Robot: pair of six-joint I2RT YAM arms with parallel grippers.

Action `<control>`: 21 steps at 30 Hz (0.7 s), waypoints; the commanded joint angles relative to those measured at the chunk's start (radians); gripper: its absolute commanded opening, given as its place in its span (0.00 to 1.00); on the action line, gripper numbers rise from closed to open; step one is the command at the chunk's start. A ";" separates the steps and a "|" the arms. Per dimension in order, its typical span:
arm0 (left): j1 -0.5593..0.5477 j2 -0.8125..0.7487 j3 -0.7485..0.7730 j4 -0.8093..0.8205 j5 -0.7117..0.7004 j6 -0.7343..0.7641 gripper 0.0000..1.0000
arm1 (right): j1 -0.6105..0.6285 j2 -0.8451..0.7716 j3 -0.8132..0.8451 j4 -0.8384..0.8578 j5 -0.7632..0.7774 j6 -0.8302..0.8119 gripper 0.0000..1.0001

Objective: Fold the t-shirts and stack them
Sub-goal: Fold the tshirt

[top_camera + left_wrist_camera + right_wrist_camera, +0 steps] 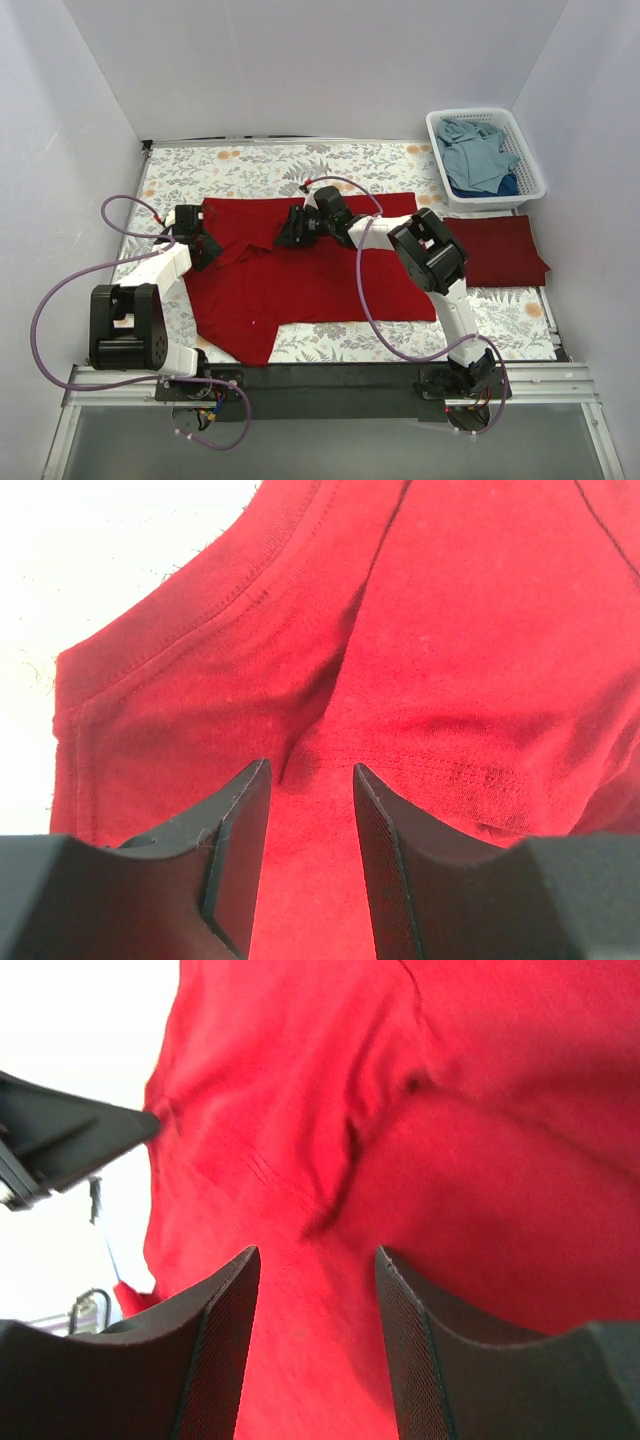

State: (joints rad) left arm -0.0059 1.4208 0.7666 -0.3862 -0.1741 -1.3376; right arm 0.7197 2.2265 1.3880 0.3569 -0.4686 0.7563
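On the floral bench (250,165) I count two arms, three lots of shirts and one basket. Furthest left, the left hand (310,765) sits low on the left edge of the one bright red shirt (300,285), by a sleeve seam. Its fingers are spread, with a crease of cloth running up to the gap. The red shirt lies opened out across the middle of the bench, a bit rumpled. The right hand (316,1250) is down on its far middle part, fingers also spread over a ridge of cloth. Just right of that lies one maroon shirt (497,250), folded flat. At the far right stands a white basket (437,140) of heaped blue shirts (475,150); how many, I cannot tell.
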 commanded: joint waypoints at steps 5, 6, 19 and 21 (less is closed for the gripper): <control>0.001 0.015 -0.020 0.052 -0.002 0.032 0.37 | 0.030 0.064 0.086 0.065 0.022 0.081 0.56; 0.000 0.020 -0.020 0.053 -0.001 0.032 0.37 | 0.033 0.070 0.089 0.066 0.024 0.083 0.56; 0.000 0.029 -0.021 0.053 0.021 0.038 0.36 | 0.046 0.108 0.089 0.111 0.016 0.130 0.38; 0.000 0.032 -0.021 0.053 0.028 0.038 0.36 | 0.044 0.113 0.086 0.119 0.009 0.133 0.35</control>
State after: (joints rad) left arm -0.0059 1.4513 0.7593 -0.3527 -0.1570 -1.3144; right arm 0.7540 2.3127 1.4506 0.4404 -0.4496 0.8738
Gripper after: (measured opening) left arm 0.362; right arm 0.365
